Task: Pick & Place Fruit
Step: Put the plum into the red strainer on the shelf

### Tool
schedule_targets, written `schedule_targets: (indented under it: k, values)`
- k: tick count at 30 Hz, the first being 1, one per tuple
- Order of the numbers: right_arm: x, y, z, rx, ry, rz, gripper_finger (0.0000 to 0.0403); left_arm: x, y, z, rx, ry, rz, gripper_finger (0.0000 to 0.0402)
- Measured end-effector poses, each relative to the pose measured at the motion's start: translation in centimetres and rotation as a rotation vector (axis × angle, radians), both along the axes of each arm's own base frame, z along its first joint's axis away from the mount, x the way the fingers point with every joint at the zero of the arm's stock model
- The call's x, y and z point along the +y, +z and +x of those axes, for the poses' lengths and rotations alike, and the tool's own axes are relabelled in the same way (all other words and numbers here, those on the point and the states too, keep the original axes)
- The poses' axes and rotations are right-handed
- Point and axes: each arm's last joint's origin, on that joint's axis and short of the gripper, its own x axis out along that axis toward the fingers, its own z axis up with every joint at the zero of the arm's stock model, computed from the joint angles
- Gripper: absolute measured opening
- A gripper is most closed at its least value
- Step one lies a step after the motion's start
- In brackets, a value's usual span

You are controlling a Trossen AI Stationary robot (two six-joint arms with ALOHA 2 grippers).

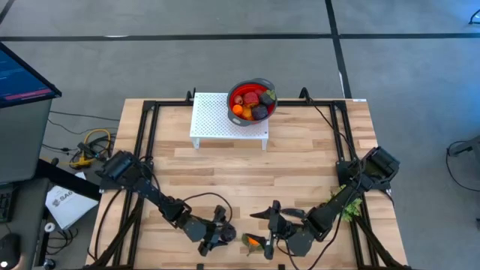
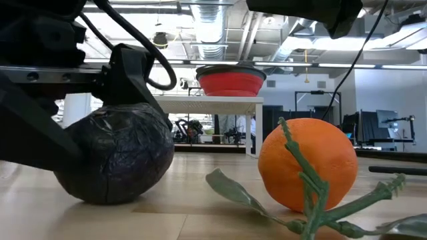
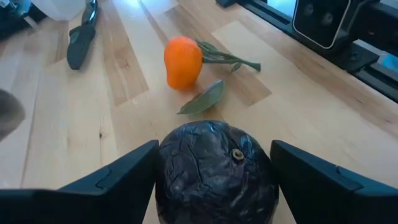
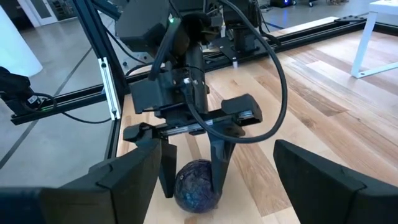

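A dark purple wrinkled fruit (image 3: 214,177) (image 2: 113,157) sits on the table near its near edge, between the fingers of my left gripper (image 1: 216,234), which is closing on it. To its right lies an orange fruit with green leaves (image 1: 253,241) (image 2: 307,163) (image 3: 182,61), resting on the wood. My right gripper (image 1: 276,225) (image 4: 217,155) is open, just right of the orange fruit, and looks toward the left gripper. A red bowl (image 1: 232,91) (image 2: 230,81) holding several fruits stands on a white perforated stand (image 1: 214,120) at the far edge. My left gripper has the dark purple fruit between its two fingers, one on each side of the fruit's widest part (image 3: 163,180). The fingers (image 4: 217,168) come slanting down from above. The fruit's underside (image 2: 107,199) rests on the table.
A black knife (image 3: 79,40) lies on the wood beyond the orange fruit. A green leafy bunch (image 1: 349,208) sits by the right arm near the right edge. Black frame rails run along the table's sides. The table's middle is bare wood.
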Motion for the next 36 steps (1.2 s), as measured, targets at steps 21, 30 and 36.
schedule_targets:
  k: [21, 30, 36]
  values:
    - [-4.2, -1.3, 2.2, 0.143, -0.118, -0.159, 0.0304, 7.3, 12.4, 1.5, -0.341, 0.31, -0.11, 0.026]
    - [-6.3, -1.6, 3.2, 0.218, -0.139, -0.283, 0.0304, 22.3, 18.2, 2.7, -0.522, 0.63, -0.133, 0.0254]
    - [-7.5, -1.9, 3.5, 0.261, -0.166, -0.314, 0.0304, 29.0, 18.6, 2.4, -0.538, 0.734, -0.11, 0.0258]
